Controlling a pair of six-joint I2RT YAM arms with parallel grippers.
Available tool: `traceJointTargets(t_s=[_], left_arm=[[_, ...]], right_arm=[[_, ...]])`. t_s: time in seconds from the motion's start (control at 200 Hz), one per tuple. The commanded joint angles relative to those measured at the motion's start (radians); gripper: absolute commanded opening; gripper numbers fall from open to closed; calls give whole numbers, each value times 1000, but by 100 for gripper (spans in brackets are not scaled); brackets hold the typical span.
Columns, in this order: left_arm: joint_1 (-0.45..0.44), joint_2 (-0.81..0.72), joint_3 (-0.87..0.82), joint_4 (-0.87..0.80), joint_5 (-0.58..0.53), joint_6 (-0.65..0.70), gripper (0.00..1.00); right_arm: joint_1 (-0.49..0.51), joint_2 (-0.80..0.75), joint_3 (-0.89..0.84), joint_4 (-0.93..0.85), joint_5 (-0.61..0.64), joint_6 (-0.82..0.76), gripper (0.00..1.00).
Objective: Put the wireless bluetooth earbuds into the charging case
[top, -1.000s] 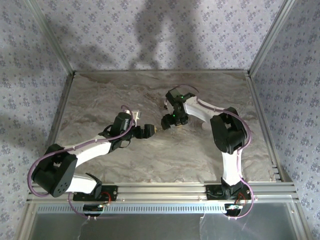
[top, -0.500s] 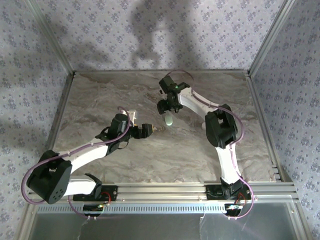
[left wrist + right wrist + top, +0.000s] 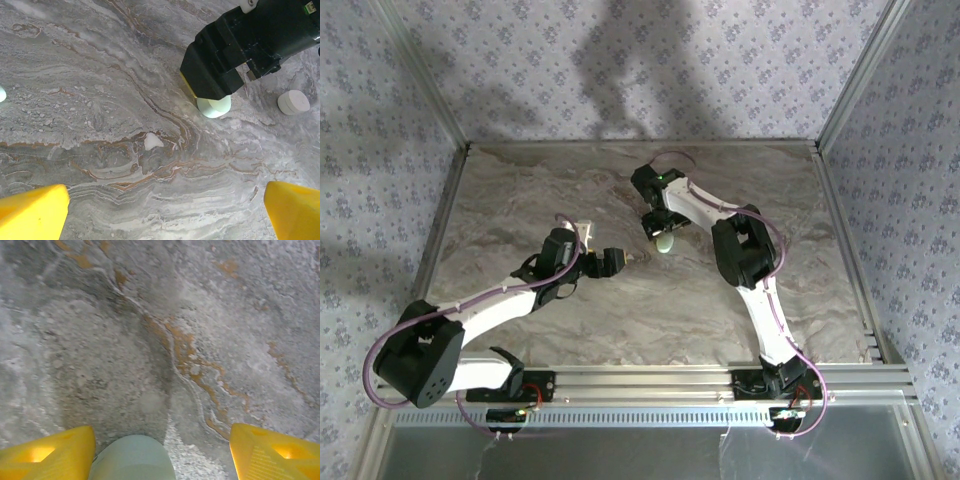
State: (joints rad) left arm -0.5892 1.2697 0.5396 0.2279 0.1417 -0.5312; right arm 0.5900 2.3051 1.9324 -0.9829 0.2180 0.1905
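Right gripper has swung back astride the case, released, likely to regrasp. Left gripper is released too, with 1 earbud near the case unpicked.

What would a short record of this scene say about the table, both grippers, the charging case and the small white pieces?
table: grey marbled surface
left gripper: open wide, holding nothing
right gripper: open, low over the charging case
charging case: pale oval on the table, between the right fingers, a gap on one side
earbud: small, white, on the table ahead of the left gripper
round white piece: on the table beside the right gripper
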Motion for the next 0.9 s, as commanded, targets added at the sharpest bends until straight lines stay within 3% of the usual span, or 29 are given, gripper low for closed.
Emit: traceJointTargets(t_s=[0.0,0.894], left_arm=[[6,-5,-3,10,5,12,100],[5,10,-3,20,18,7,100]], right_arm=[[-13,-29,-19,-56,46,21,73],[-75,-258,-366,-17,72,59,67]])
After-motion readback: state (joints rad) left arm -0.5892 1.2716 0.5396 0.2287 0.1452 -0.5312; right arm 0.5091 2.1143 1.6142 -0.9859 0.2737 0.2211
